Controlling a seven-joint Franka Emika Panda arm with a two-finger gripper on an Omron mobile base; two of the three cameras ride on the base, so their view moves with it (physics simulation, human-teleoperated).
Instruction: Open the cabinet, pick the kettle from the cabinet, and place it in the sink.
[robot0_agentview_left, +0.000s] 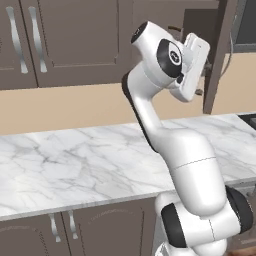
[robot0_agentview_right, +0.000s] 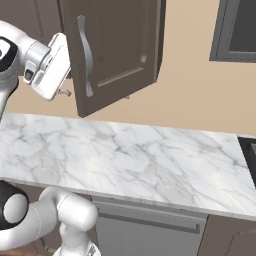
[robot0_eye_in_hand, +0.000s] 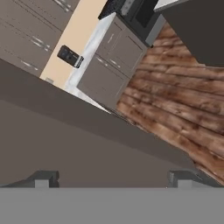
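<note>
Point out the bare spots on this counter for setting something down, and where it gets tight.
The marble counter lies bare from the beige wall to its front edge. It is tight around the swung-open cabinet door, where the arm's open tool sits beside it.

The white arm rears high, elbow bent, wrist angled upward; the claw (robot0_eye_in_hand: 113, 178) stands with jaws spread wide.

Cabinet (robot0_agentview_right: 117, 50) door swung open, hanging above the tabletop (robot0_agentview_right: 130, 155), handle (robot0_agentview_right: 86, 55) on its outward face. Pincer (robot0_eye_in_hand: 113, 177) raised just left of the door in right base view, jaws wide apart, nothing between them. Glass-front cabinet (robot0_agentview_right: 237, 30) farther right on wall. More wall cabinets (robot0_agentview_left: 55, 40) left of the arm.
</note>
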